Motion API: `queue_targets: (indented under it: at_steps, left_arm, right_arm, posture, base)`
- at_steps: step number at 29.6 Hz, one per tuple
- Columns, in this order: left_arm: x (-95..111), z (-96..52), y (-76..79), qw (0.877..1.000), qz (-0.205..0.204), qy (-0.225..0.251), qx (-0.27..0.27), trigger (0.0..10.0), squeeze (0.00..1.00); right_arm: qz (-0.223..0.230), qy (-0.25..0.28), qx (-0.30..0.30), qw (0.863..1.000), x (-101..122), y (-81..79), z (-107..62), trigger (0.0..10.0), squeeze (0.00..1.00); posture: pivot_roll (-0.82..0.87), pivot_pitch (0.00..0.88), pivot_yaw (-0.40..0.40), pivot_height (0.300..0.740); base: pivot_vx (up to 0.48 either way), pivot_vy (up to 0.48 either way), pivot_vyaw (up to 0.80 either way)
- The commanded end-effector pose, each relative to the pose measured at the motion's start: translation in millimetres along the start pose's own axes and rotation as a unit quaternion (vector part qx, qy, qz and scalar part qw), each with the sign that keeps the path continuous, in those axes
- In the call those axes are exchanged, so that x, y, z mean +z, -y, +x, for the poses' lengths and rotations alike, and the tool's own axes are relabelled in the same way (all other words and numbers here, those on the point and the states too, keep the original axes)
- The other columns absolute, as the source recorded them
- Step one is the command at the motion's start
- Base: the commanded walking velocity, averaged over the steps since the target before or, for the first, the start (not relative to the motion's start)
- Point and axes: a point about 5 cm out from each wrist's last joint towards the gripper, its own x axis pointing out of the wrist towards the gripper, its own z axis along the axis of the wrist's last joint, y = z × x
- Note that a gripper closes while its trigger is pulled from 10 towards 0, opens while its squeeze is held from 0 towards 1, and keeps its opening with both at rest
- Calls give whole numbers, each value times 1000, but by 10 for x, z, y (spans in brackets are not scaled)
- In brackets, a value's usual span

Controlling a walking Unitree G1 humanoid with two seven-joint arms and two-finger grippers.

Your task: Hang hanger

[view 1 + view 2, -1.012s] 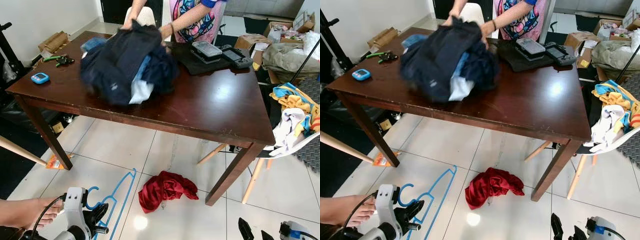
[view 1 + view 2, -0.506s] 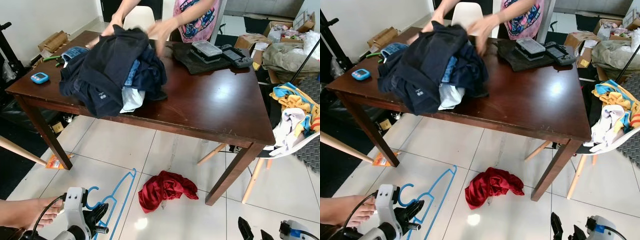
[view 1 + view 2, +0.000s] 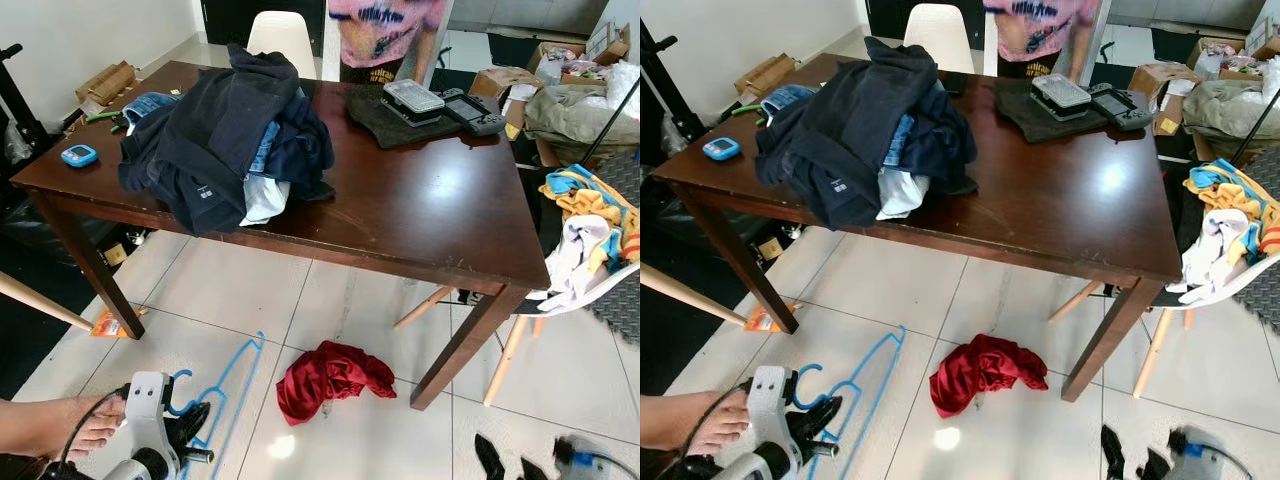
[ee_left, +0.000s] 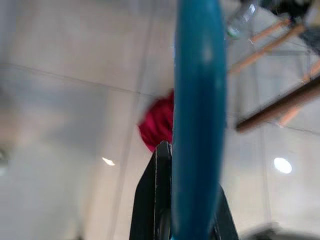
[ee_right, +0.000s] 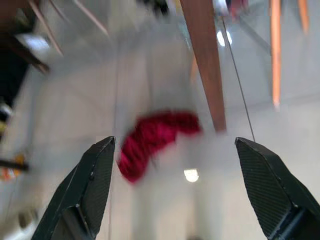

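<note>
Left pincer (image 4: 181, 220) pinched tight on blue hanger (image 3: 222, 385), well above the floor. Right pincer (image 5: 182, 185) spread wide, holding nothing, also well above the floor. Hands gone now from the dark clothes pile (image 3: 225, 130) on the worktop (image 3: 440, 215). Hanger held but not yet hung up.

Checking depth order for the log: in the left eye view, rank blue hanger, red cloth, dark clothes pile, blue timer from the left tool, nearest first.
1. Blue hanger: held in the left tool, above the floor.
2. Red cloth: on the floor, to its right.
3. Dark clothes pile: on the table's left half.
4. Blue timer: on the table's left edge; close to the pile's rank.
</note>
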Motion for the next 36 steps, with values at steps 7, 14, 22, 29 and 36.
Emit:
queue_targets:
  at_steps: [7, 14, 22, 29, 36]
  left_arm:
    - [1175, 178, 47, 983, 85, 162, 2, 10000, 0]
    - [1489, 196, 374, 972, 107, 202, -56, 10000, 0]
    - [1571, 95, 878, 947, 124, 182, -236, 10000, 0]
    - [1482, -28, 945, 921, 212, 109, -308, 10000, 0]
    - [1575, -9, 978, 926, 205, 125, -291, 10000, 0]
  right_arm:
    - [-41, 85, 321, 942, 1066, -787, 98, 10000, 0]
    - [-76, 95, 451, 884, 1358, -1093, -96, 10000, 0]
    - [-101, 110, 491, 858, 1530, -1324, -195, 10000, 0]
    - [-231, 7, 452, 862, 1281, -1273, -96, 10000, 0]
    - [-207, 58, 399, 891, 1413, -1290, 46, 10000, 0]
  posture:
    - [67, 102, -29, 740]
    - [65, 107, -28, 740]
    - [59, 114, -26, 740]
    - [62, 120, -19, 740]
    - [66, 123, -18, 740]
  base:
    - [0, 0, 0]
    - [0, 0, 0]
    - [0, 0, 0]
    - [0, 0, 0]
    - [0, 0, 0]
